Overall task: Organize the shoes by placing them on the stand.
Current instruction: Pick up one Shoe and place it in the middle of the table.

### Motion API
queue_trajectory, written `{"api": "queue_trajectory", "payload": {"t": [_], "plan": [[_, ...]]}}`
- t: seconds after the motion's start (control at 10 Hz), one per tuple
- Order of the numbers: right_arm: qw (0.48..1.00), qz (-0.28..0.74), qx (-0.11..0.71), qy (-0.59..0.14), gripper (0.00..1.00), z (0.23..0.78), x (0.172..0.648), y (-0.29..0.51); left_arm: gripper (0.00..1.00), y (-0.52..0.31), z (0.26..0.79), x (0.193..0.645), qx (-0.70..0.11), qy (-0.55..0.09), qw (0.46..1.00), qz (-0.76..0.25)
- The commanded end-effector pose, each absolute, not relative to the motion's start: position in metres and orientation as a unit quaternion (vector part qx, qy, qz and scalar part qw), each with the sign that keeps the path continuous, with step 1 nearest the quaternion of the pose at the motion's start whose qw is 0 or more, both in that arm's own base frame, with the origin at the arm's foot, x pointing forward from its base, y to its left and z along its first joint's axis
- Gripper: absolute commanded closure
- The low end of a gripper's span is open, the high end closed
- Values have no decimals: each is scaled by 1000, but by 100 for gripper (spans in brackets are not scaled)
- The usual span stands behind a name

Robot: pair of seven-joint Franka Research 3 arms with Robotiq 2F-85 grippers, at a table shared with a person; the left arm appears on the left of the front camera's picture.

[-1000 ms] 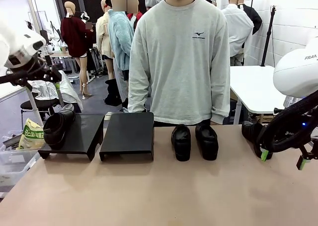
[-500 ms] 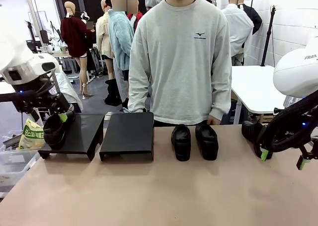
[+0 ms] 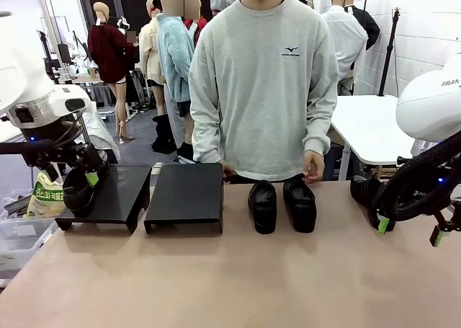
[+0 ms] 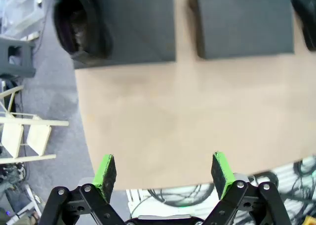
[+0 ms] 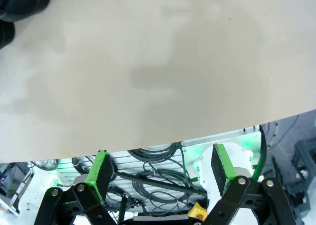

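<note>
Both claws are spread and empty. The left gripper [image 3: 90,173] hangs at 12 o'clock of the shoe [image 3: 78,191] on the stand's left platform [image 3: 119,194]. The right gripper [image 3: 408,231] hangs near a lone shoe [image 3: 362,189] at the table's [image 3: 230,277] 3 o'clock. A pair of shoes [image 3: 263,207] lies at 3 o'clock of the right platform [image 3: 186,194].

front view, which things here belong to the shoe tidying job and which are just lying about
Belongs to the job: shoe on the left platform, left platform, right platform, left middle shoe, right middle shoe, shoe by the right arm.

Just lying about: printed bag, white table.
</note>
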State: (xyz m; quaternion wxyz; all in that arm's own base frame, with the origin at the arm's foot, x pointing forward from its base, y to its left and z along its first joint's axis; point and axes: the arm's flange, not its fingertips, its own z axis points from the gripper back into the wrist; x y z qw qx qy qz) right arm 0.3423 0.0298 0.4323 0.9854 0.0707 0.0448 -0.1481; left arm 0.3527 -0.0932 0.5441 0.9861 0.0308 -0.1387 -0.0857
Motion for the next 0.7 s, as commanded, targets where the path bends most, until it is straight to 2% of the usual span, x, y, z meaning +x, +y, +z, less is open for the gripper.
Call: {"api": "queue_trajectory", "payload": {"t": [0.0,0.2,0.4,0.6], "plan": [[985,-150,68,45,0,433,342,30,0,-106,545,297,-10,-115,982,-148],[985,-150,68,45,0,433,342,30,0,-118,512,283,-47,-103,985,-127],[985,-150,68,45,0,433,342,30,0,-137,484,282,-89,-130,983,-94],[985,-150,68,45,0,433,342,30,0,-156,476,283,-125,-116,983,-65]]}}
